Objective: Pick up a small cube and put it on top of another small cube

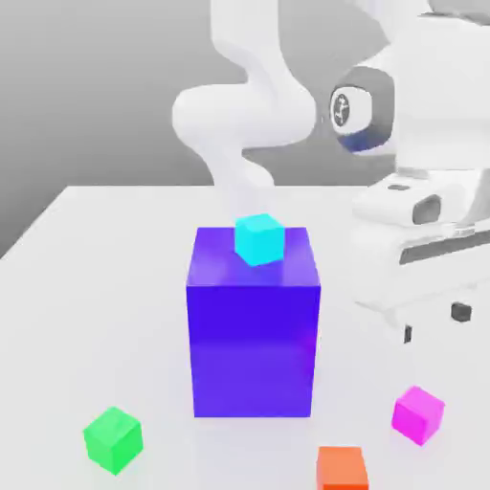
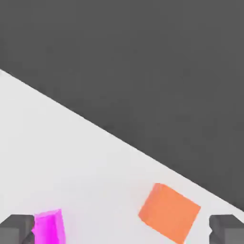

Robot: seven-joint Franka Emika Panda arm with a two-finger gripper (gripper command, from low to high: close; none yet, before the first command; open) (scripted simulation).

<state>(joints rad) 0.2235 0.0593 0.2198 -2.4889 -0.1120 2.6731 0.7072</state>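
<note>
Fingers [image 2: 227, 228] stand wide apart, nothing between them, above the white table [image 1: 57, 316]. Magenta cube [image 1: 418, 415] sits whole near the orange cube [image 1: 342, 469], which the exterior view's lower edge crops; the hand view cuts off the magenta one.

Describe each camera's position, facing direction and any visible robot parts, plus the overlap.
Exterior view: off the arm, position unrecorded, looking slightly down at the big blue-purple block; the white Panda arm and open gripper show.
Hand view: on the hand, facing the table; both fingertips show.
Shared: magenta cube, orange cube, table, fingertips.
</note>
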